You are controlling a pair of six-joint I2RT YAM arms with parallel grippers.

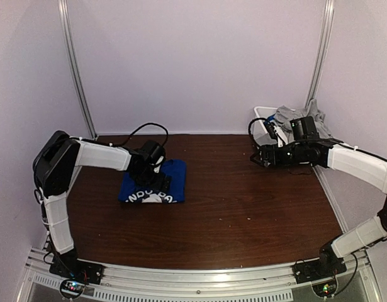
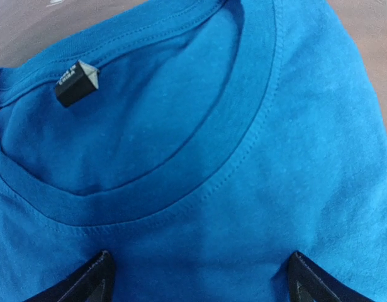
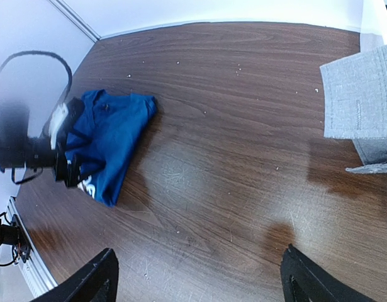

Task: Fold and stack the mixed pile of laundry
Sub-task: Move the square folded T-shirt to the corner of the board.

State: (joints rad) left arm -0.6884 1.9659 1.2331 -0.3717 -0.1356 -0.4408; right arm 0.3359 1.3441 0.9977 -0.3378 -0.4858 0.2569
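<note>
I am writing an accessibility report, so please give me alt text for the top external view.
A folded blue shirt with white print lies on the left of a dark wooden table, with the left tool over it. The right tool hangs above the table's back right, beside a white bin holding grey clothes.

The left arm (image 1: pixel 99 155) is extended up from its base and then across to the right, and is bent downward at its far end. The left tool (image 2: pixel 199 283) is pointed down, its jaws spread wide, with nothing gripped between them. The right arm (image 1: pixel 360 167) is held high and extended leftward, roughly level. The right tool (image 3: pixel 199 277) is held aloft, its jaws parted wide and empty.
</note>
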